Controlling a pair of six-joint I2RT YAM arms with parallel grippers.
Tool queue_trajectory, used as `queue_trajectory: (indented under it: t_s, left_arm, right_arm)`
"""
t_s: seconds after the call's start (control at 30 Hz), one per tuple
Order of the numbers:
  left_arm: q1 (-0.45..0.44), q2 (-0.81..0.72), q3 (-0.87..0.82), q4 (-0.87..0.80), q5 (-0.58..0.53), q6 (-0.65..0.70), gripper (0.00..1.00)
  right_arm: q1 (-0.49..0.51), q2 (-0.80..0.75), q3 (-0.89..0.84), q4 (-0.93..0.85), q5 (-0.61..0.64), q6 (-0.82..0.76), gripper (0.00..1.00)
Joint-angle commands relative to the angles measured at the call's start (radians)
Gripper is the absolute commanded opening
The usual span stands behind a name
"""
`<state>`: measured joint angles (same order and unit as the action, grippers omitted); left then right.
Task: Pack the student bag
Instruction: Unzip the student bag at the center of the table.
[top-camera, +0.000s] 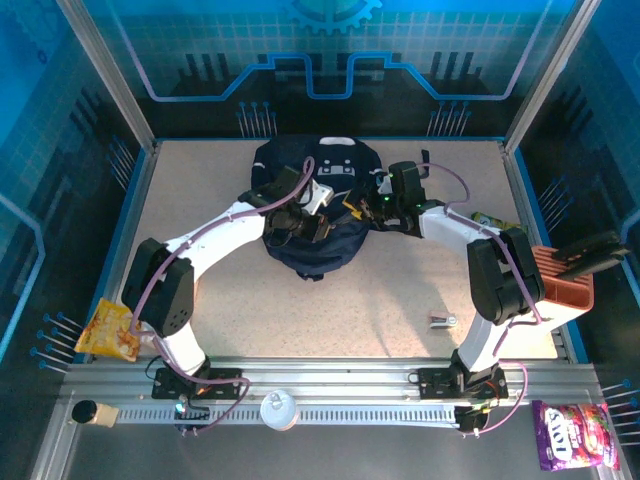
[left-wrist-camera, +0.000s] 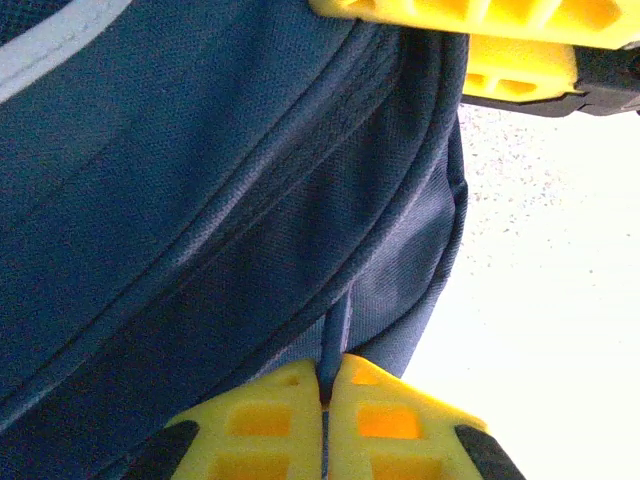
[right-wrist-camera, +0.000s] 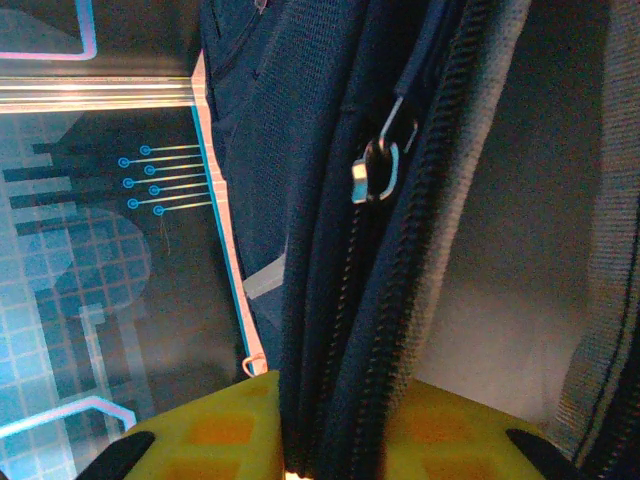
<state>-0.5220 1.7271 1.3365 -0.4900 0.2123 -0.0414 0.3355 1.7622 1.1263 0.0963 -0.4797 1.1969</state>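
The student bag (top-camera: 310, 245), dark navy, lies at the middle back of the table with both arms reaching onto it. My left gripper (top-camera: 318, 225) sits on its upper middle. In the left wrist view the yellow fingers (left-wrist-camera: 280, 420) are shut on a thin blue strip (left-wrist-camera: 335, 340) that hangs from the bag's seam. My right gripper (top-camera: 362, 208) meets the bag from the right. Its yellow fingers (right-wrist-camera: 225, 430) are shut on folds of the bag's zippered edge (right-wrist-camera: 345, 330), and a metal zip slider (right-wrist-camera: 378, 167) lies further along that edge.
An orange snack packet (top-camera: 108, 332) lies at the near left edge and a purple sweet packet (top-camera: 572, 434) at the near right. A red-brown ribbed box (top-camera: 565, 280) stands at the right edge, with a small metal item (top-camera: 443, 320) and a green item (top-camera: 490, 218) nearby.
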Motion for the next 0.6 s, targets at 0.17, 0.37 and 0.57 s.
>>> queue_trajectory:
  t_s: [0.17,0.37,0.57]
  left_arm:
    - [-0.002,-0.121,-0.121,0.017,-0.037,-0.040,0.00]
    - [-0.004,-0.191,-0.268,0.078,-0.051,-0.131,0.00]
    - [0.010,-0.258,-0.377,0.081,-0.152,-0.137,0.00]
  right_arm:
    - [-0.010,-0.030,0.009,0.045,0.007,-0.027,0.20]
    - [-0.035,-0.055,-0.010,0.052,0.035,-0.036,0.15]
    - [-0.070,-0.075,-0.044,0.097,0.042,-0.014,0.12]
